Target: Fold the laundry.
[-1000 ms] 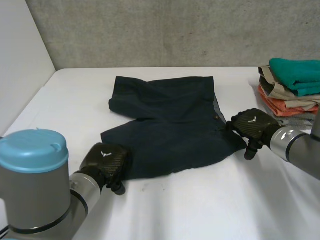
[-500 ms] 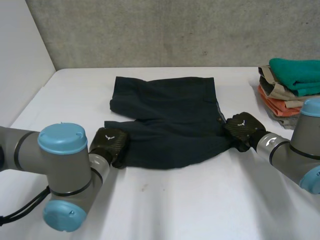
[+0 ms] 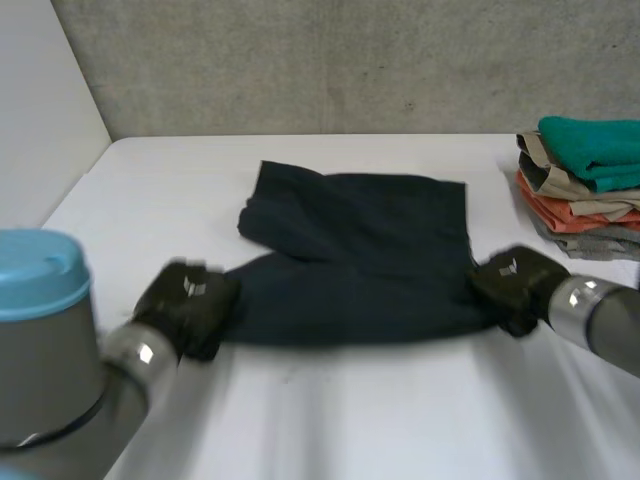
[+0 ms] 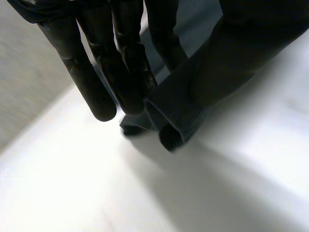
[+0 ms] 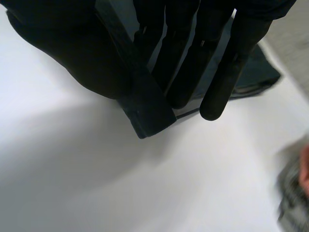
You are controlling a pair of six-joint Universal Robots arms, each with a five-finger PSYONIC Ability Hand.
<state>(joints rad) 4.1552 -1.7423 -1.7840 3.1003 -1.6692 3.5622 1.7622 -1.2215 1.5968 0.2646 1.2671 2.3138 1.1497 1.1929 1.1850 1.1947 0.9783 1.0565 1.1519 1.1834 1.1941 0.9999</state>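
Nearest, the left arm [image 3: 40, 330] with its light-blue cap stands at the near left; its left hand [image 3: 188, 305] sits at the left end of a pair of dark navy shorts [image 3: 365, 250] on the white table [image 3: 350, 420]; in the left wrist view its fingers [image 4: 120, 72] reach down nearly straight over a rolled hem [image 4: 169, 125] of the cloth, which is pinched at their tips and hangs clear of the table; across from it the right hand [image 3: 515, 285] is at the right end of the shorts; in the right wrist view its fingers [image 5: 186, 67] lie straight against the cloth and clamp a folded edge [image 5: 145, 113] of it, lifted off the table; between the two hands the near edge of the shorts runs in a straight line, while the far part lies flat and a little rumpled in the middle of the table; farther right, well apart from the shorts, stands a stack of folded clothes [image 3: 585, 180], teal on top; behind everything rises a grey wall [image 3: 350, 60].
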